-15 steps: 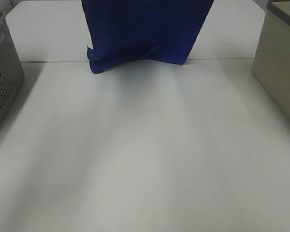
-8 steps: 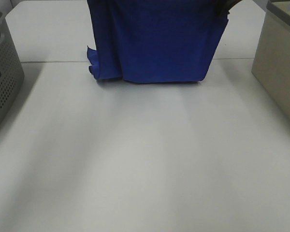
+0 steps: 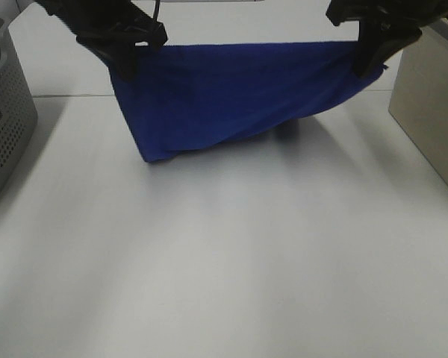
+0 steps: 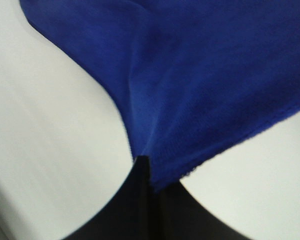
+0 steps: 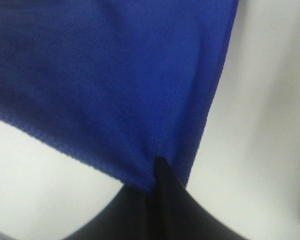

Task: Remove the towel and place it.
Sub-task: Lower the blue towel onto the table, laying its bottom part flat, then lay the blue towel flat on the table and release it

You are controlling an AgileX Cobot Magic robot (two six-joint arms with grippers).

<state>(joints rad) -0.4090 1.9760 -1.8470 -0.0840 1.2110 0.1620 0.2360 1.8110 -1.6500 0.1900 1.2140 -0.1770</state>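
Over the far side of the table [image 3: 224, 261], towel [image 3: 231, 97] hanging stretched between left gripper [image 3: 127, 67] and right gripper [image 3: 367, 63], each clamped shut on a top corner, lowest fold near the surface; mid-carry, likely calling next for lowering flat, then release.
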